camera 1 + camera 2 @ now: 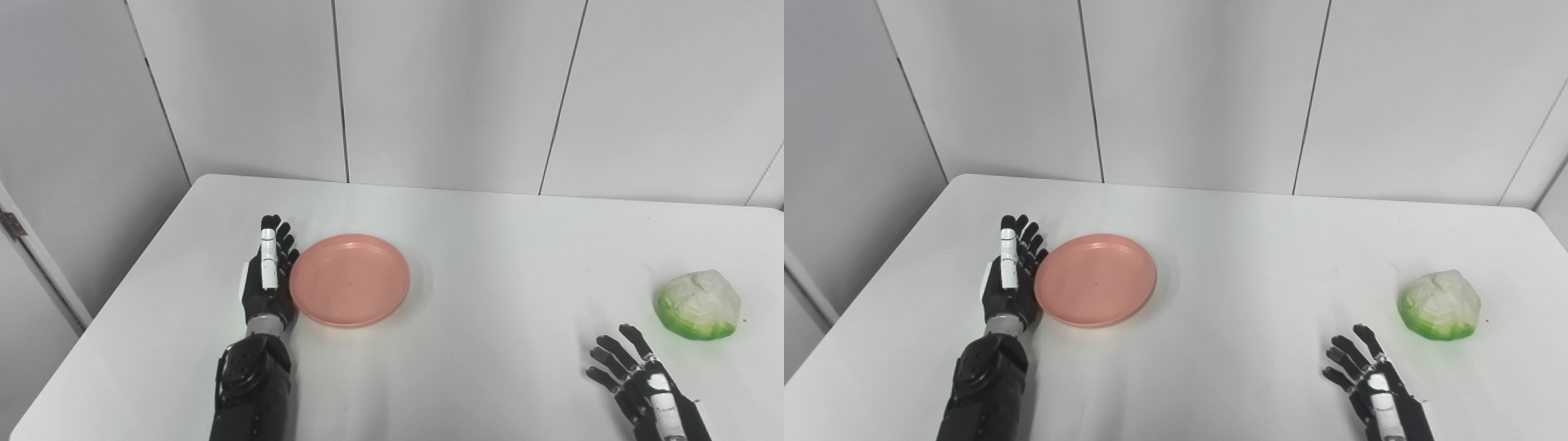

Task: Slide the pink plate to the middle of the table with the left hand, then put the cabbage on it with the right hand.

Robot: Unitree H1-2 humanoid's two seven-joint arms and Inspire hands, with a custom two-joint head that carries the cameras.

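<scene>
- While the left hand [267,278] lies flat, fingers straight, against the plate's [350,279] left rim.
- Right hand [643,383] spread, empty, near the cabbage [699,304].

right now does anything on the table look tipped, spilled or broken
Nothing stands out. The pink plate lies flat and empty, with the left hand edge-on against its left rim. The cabbage sits whole near the right side, apart from the right hand, whose fingers are spread. The table shows no spill.

My left hand [1009,278] rests flat against the pink plate [1095,279]. My right hand [1369,376] hovers spread near the cabbage [1440,305], by the desk's [1249,245] right edge.
</scene>
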